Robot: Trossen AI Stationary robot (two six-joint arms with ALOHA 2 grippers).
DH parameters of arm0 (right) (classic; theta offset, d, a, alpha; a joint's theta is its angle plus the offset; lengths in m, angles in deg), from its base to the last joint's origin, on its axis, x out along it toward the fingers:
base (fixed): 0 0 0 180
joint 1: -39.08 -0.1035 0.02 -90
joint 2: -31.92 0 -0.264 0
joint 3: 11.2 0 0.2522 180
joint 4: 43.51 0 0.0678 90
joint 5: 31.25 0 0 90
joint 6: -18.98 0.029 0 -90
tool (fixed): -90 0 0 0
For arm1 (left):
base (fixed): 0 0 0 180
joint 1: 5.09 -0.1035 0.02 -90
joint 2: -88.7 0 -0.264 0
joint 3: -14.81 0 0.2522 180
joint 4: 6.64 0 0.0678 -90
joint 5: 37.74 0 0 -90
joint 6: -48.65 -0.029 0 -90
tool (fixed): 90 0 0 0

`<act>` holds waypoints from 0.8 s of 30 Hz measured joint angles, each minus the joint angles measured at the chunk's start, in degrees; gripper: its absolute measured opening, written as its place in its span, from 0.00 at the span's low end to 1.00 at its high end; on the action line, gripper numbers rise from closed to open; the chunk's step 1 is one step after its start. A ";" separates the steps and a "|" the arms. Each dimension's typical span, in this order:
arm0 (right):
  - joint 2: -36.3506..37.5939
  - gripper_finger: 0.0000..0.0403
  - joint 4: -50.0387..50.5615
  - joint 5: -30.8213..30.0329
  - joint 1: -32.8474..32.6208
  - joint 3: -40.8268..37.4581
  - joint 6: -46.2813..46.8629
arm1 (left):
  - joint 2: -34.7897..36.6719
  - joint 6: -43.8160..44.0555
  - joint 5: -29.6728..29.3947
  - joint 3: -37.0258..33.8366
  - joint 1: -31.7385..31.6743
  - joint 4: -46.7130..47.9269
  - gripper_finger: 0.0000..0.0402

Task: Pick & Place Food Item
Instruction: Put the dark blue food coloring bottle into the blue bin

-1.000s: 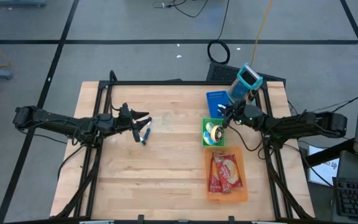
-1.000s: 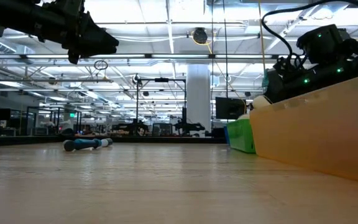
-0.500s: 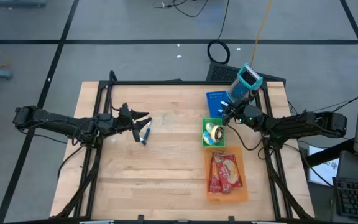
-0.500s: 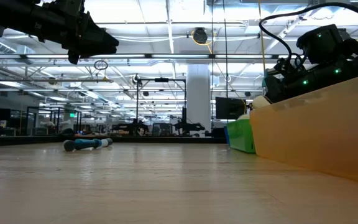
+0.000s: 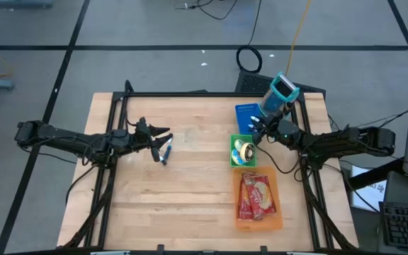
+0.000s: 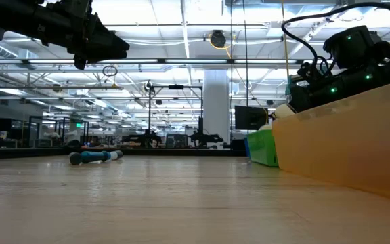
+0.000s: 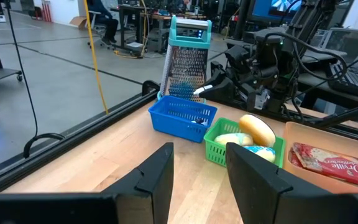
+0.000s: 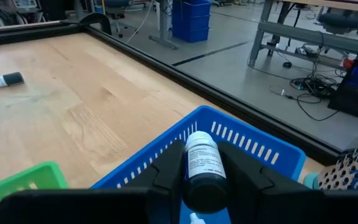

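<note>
Small bottle (image 8: 204, 167) clamped in right tool (image 8: 205, 177) over blue basket (image 8: 241, 140), left tool (image 7: 199, 180) parted

Blue slotted basket (image 5: 245, 117); green basket (image 5: 242, 152); orange bin (image 5: 259, 218) with red-and-yellow packet (image 5: 256, 195); dark bottle (image 8: 204, 169), white printed label; teal-framed metal grater (image 5: 280, 94); pale wood-grain desk (image 5: 190, 191).

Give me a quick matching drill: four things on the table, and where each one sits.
1. small bottle
2. snack packet
3. bagel
4. marker

a. orange bin
b. bare tabletop
c. right gripper, over the blue basket
d. green basket

Pairs: 1-c, 2-a, 3-d, 4-b
</note>
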 joint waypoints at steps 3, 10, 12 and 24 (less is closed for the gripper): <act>0.00 0.19 0.00 0.02 0.00 0.00 0.03 | 0.00 0.00 0.00 0.00 0.00 0.00 0.36; 0.00 0.20 0.00 0.06 0.00 0.00 1.93 | 0.00 0.10 0.00 0.00 0.00 0.00 0.36; 0.00 0.19 0.00 0.34 0.00 0.00 2.16 | 0.00 0.11 0.00 0.00 0.00 0.00 0.36; 0.00 0.21 0.00 1.51 0.04 0.00 2.03 | 0.00 0.24 0.00 0.00 0.00 0.00 0.36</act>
